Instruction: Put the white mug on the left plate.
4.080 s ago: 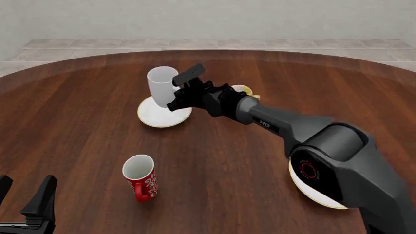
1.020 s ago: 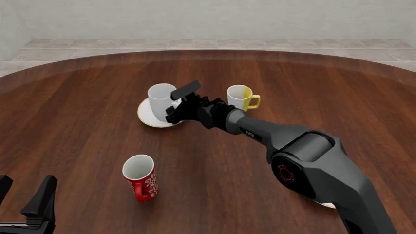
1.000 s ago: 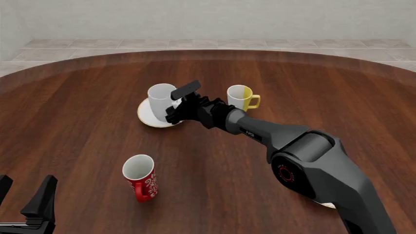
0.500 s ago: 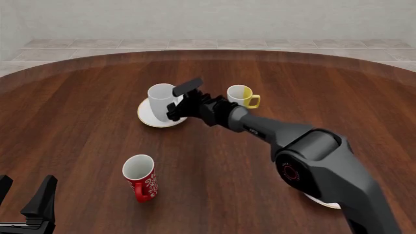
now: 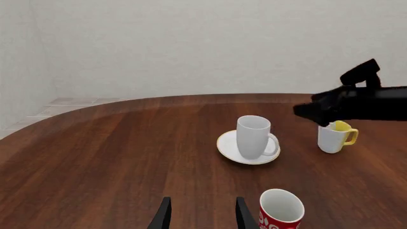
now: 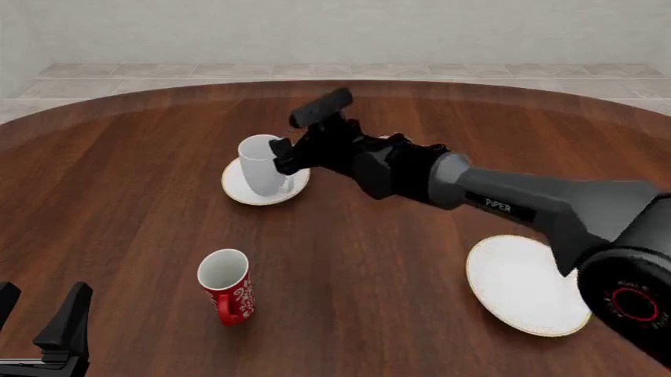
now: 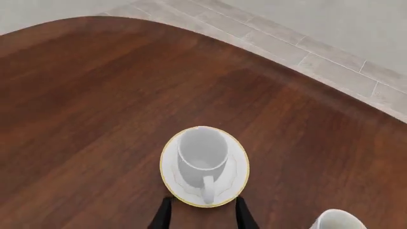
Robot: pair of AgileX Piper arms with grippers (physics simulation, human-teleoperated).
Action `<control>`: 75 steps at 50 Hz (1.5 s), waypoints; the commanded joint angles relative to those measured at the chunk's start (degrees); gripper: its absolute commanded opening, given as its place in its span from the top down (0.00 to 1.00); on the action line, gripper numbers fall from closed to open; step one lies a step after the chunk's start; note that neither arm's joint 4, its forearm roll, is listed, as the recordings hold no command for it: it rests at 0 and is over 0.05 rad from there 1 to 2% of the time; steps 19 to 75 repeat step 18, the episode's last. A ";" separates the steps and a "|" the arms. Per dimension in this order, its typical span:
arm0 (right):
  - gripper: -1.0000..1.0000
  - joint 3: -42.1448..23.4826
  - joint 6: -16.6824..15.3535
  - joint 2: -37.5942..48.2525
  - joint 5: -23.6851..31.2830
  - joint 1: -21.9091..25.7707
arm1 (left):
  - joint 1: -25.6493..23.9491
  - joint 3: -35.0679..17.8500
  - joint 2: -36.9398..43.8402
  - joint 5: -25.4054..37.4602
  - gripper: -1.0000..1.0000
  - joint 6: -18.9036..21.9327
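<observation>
The white mug (image 6: 259,164) stands upright on the small gold-rimmed left plate (image 6: 239,191), handle toward the near side. My right gripper (image 6: 302,135) is open and empty, raised above and just right of the mug, not touching it. In the right wrist view the mug (image 7: 202,152) and plate (image 7: 170,177) lie below the open fingers (image 7: 164,213). My left gripper (image 6: 40,316) is open and empty at the near left edge. The left wrist view shows the mug (image 5: 254,137) on the plate (image 5: 229,147), far ahead of the gripper (image 5: 202,214).
A red patterned mug (image 6: 226,284) stands near the front left. The larger gold-rimmed plate (image 6: 524,284) lies at the right. A white-and-yellow mug (image 5: 334,136) stands right of the small plate, behind the right arm (image 6: 504,200).
The right gripper has let go of the white mug and lifted up and away to the right. The mug stays on the small plate. The left arm has not moved.
</observation>
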 commanded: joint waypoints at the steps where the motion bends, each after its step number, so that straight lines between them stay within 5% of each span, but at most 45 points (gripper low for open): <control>1: 0.00 18.44 -1.54 -21.97 -5.92 1.42 | 0.00 0.00 0.00 0.00 0.00 0.00; 18: 0.00 36.25 -1.30 -44.51 -9.59 -1.10 | 0.00 0.00 0.00 0.00 0.00 0.00; 75: 0.00 36.25 -1.30 -44.51 -9.59 -1.10 | 0.00 0.00 0.00 0.00 0.00 0.00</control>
